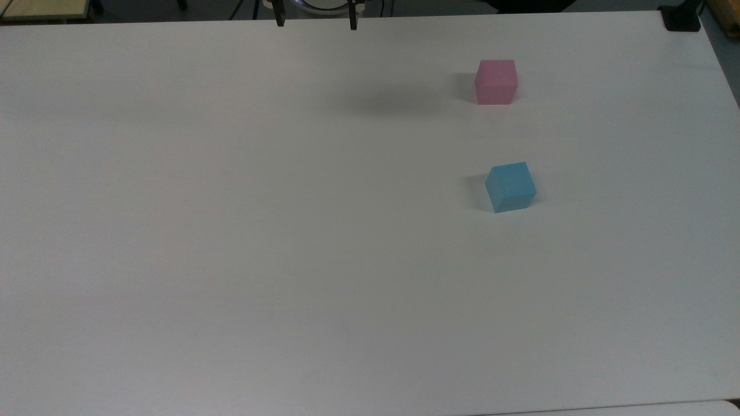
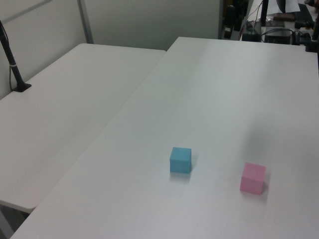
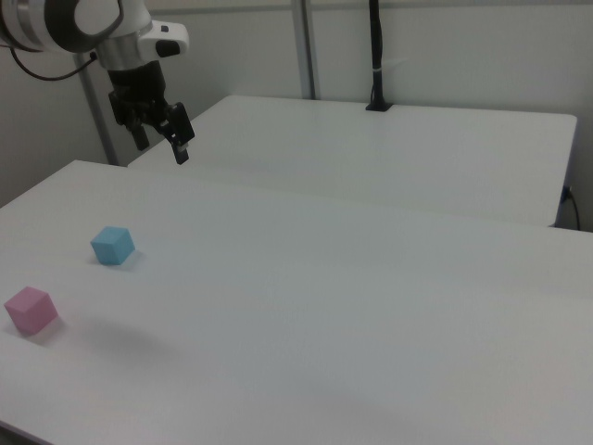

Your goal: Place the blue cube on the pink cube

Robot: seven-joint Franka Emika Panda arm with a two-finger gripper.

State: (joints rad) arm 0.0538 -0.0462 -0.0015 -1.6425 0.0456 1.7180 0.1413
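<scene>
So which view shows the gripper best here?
The right view: the whole gripper hangs open above the table, away from both cubes. In the top view just its fingertips poke in at the top edge.

The top view looks down steeply on the white table (image 1: pixel 231 231) from its near edge, and the gripper (image 1: pixel 316 22) hangs at the far edge. The left view stands at one side, higher than the table, and looks along it; a second table (image 2: pixel 65 124) is on the left view's left. The right view looks from the opposite side, a little lower. All three views share the pink cube (image 1: pixel 496 81) and the blue cube (image 1: pixel 510 186), which stand apart.
</scene>
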